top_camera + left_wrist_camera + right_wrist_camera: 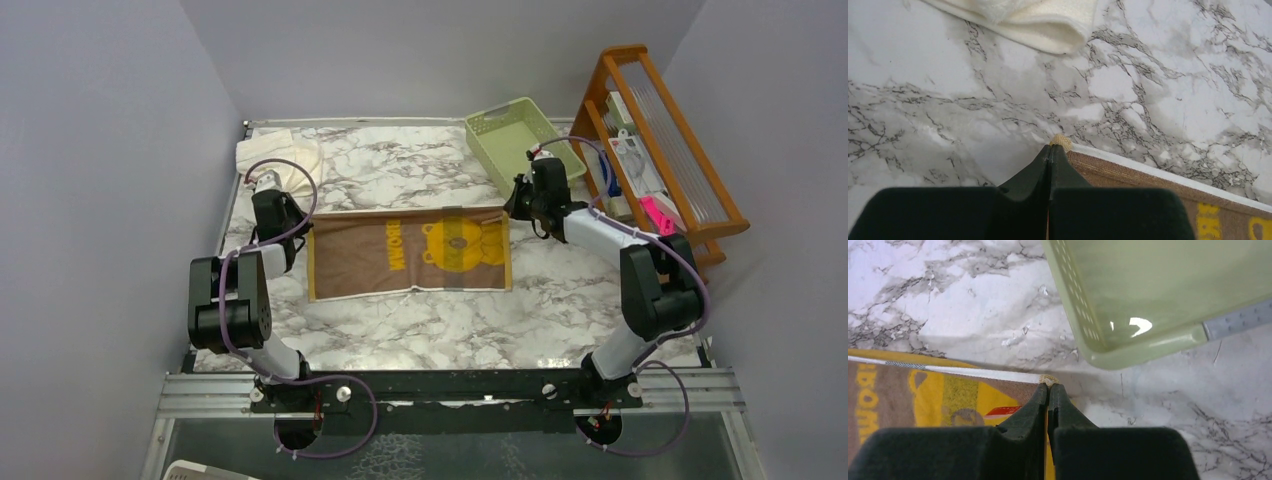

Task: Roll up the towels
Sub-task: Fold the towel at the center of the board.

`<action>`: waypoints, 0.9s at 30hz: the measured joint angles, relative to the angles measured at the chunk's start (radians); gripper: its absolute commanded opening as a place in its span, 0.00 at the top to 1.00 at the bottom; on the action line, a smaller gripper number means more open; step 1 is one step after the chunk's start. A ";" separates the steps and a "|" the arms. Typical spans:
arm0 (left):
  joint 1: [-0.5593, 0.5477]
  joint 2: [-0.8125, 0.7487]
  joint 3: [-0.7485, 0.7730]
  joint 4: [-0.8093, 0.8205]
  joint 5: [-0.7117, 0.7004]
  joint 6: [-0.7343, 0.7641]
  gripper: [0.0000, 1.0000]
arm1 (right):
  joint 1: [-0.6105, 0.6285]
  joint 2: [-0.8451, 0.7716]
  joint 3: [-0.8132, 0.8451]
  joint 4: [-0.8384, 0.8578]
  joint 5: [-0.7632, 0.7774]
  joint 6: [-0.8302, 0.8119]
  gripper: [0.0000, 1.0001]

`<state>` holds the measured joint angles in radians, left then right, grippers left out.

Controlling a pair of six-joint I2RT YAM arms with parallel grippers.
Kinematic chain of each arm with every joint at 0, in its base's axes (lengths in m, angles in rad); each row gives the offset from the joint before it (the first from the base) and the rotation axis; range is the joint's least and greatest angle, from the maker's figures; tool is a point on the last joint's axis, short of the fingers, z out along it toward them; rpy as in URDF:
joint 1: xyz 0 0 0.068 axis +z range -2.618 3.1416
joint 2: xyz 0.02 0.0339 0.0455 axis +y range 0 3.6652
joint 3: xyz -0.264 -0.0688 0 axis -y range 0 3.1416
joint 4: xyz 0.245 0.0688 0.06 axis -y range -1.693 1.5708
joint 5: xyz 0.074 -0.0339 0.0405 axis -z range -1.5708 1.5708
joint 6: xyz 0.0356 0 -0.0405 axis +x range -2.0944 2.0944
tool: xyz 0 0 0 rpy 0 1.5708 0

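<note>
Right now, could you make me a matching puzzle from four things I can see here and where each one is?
Things
1. brown cloth towel with yellow print
2. cream-white folded towel
3. pale green plastic basket
4. orange-brown wooden rack

Places
A. far left corner of the white marble table
B. beyond the table's right edge
C. spread flat mid-table, corners pinched by the left gripper and right gripper
D. far side of the table, beside the rack

Pairs: 1-C, 2-A, 3-D, 4-B

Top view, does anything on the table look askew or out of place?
Only the pale green plastic basket sits skewed to the edge of the marble table. The brown cloth towel with yellow print lies flat. Nothing spilled.
</note>
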<state>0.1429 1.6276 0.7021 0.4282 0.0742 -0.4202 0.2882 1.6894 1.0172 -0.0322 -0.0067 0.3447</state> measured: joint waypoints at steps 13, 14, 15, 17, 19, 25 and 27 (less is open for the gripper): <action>-0.060 -0.325 -0.302 0.126 -0.153 -0.208 1.00 | -0.002 -0.162 -0.176 0.010 -0.040 0.054 0.99; -0.062 -0.351 -0.327 0.128 -0.161 -0.224 1.00 | -0.002 -0.174 -0.188 0.010 -0.043 0.056 0.99; -0.063 -0.379 -0.352 0.125 -0.171 -0.240 1.00 | -0.002 -0.186 -0.201 0.009 -0.047 0.057 1.00; -0.063 -0.433 -0.389 0.110 -0.184 -0.262 1.00 | -0.002 -0.212 -0.223 0.006 -0.050 0.061 0.99; -0.065 -0.497 -0.414 0.076 -0.198 -0.284 1.00 | -0.002 -0.233 -0.237 0.000 -0.055 0.063 0.99; -0.073 -0.673 -0.443 -0.019 -0.243 -0.331 1.00 | -0.002 -0.317 -0.282 -0.023 -0.087 0.082 0.99; -0.076 -0.698 -0.436 -0.054 -0.248 -0.344 1.00 | -0.002 -0.342 -0.287 -0.035 -0.098 0.087 0.99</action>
<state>0.0666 0.9291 0.2661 0.3744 -0.1738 -0.7647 0.2859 1.3476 0.7300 -0.0669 -0.1043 0.4320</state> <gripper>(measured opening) 0.009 0.014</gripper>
